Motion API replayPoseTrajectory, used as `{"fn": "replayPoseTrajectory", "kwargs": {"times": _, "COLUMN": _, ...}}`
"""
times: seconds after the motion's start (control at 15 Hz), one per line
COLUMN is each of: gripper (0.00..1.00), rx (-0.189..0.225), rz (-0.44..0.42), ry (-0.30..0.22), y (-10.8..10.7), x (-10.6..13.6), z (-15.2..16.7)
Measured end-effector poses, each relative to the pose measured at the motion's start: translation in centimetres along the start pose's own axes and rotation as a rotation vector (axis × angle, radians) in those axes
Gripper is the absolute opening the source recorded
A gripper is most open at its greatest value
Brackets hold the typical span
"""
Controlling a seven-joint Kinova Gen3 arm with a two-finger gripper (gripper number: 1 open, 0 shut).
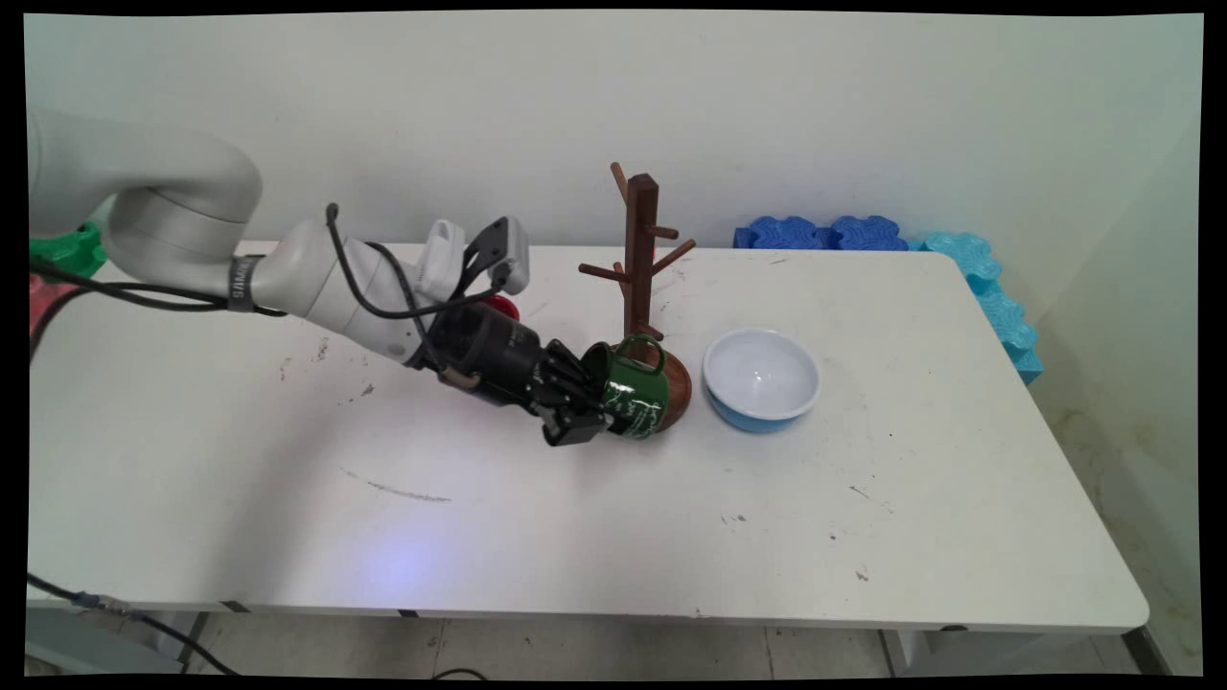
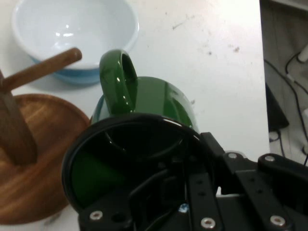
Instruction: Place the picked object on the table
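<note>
White table (image 1: 594,517) bearing a wooden mug tree (image 1: 644,287) and, just right of it, a blue bowl (image 1: 762,380). The gripper (image 1: 585,407), reaching in from the left, is closed on the rim of a green mug (image 1: 633,391): one finger inside, one outside. The mug is tipped sideways against the tree's round base (image 2: 33,168), handle (image 2: 118,82) uppermost.

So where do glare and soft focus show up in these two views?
Main view: sharp, with a bluish-violet patch of glare on the table at the front left, small highlights on the green mug and a faint sheen inside the bowl. Hand view: a bright streak on the mug's handle; the gripper linkage at the bottom edge is soft.
</note>
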Motion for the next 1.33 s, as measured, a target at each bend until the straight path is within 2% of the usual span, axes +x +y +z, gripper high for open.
{"fn": "replayPoseTrajectory", "kwargs": {"times": 0.4, "gripper": 0.00, "rx": 0.024, "rz": 0.057, "ry": -0.051, "y": 0.0, "x": -0.5, "z": -2.1}}
{"fn": "replayPoseTrajectory", "kwargs": {"times": 0.87, "gripper": 0.00, "rx": 0.071, "rz": 0.175, "ry": -0.174, "y": -0.4, "x": -1.3, "z": -5.6}}
{"fn": "replayPoseTrajectory", "kwargs": {"times": 1.33, "gripper": 0.00, "rx": 0.095, "rz": 0.271, "ry": -0.296, "y": -1.0, "x": -2.3, "z": -7.8}}
